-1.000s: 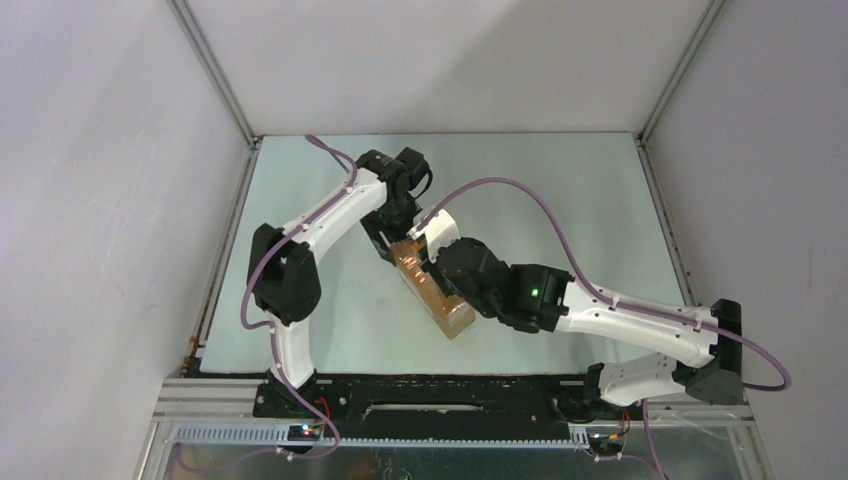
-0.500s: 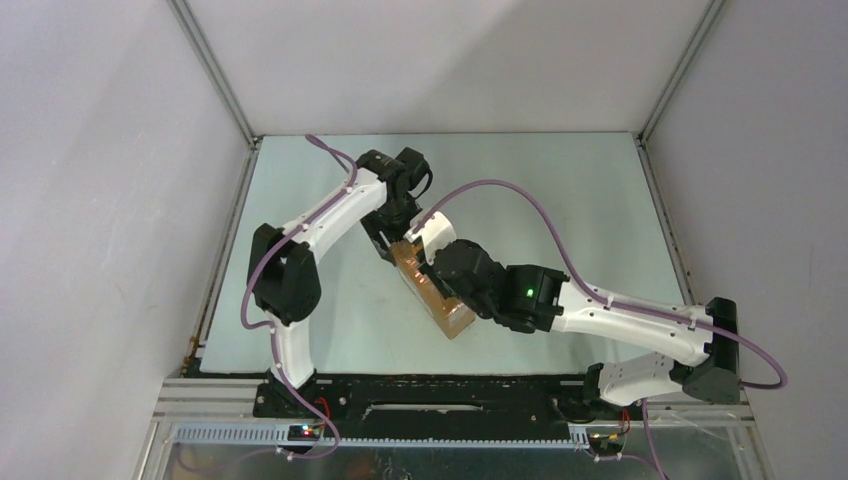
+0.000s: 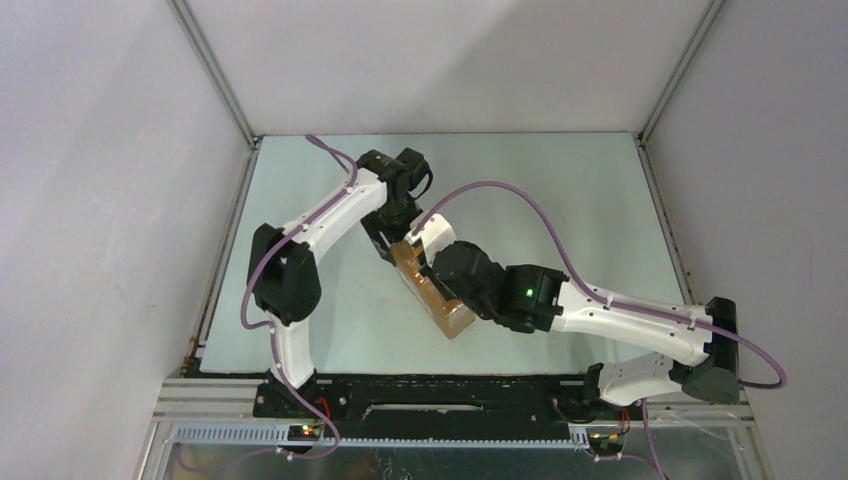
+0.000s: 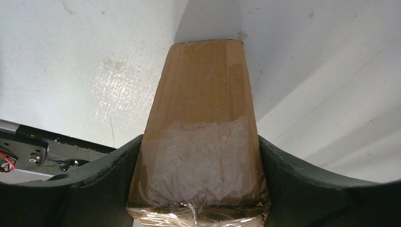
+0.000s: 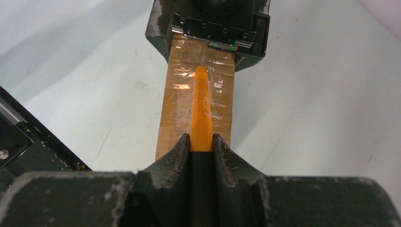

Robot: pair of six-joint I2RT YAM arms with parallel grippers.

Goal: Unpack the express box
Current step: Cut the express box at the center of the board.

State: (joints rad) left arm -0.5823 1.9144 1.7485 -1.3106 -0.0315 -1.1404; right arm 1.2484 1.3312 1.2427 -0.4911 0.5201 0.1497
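Status:

- The brown cardboard express box (image 3: 447, 312) stands on its narrow side on the pale grey-green tabletop (image 3: 560, 200), a bit left of centre, between the two arms. Its long axis runs diagonally from far-left to near-right.
- The left fingers (image 4: 124, 161) are closed across the width of the express box at its far end. Both inner faces press on the cardboard sides, so the grip is firm. The left wrist view shows a crinkled patch of clear tape on the face between them, with the box's end face dropping down to the tabletop.
- The right fingers (image 5: 181, 152) are clamped tight on the slim orange utility knife (image 5: 202, 113), with no visible gap either side of the handle. The black part sits between them and the orange part sticks out ahead.
- The utility knife is lined up lengthwise over the taped top of the express box, roughly on its centre line. Its tip points at the left arm's wrist housing at the far end and stops just short of it.
- I can't tell whether the tip actually touches the tape, and no blade can be made out.
- In the top view the right wrist covers part of the middle of the express box. Only the near-right end, a bit of the far end and a strip along the left side show.
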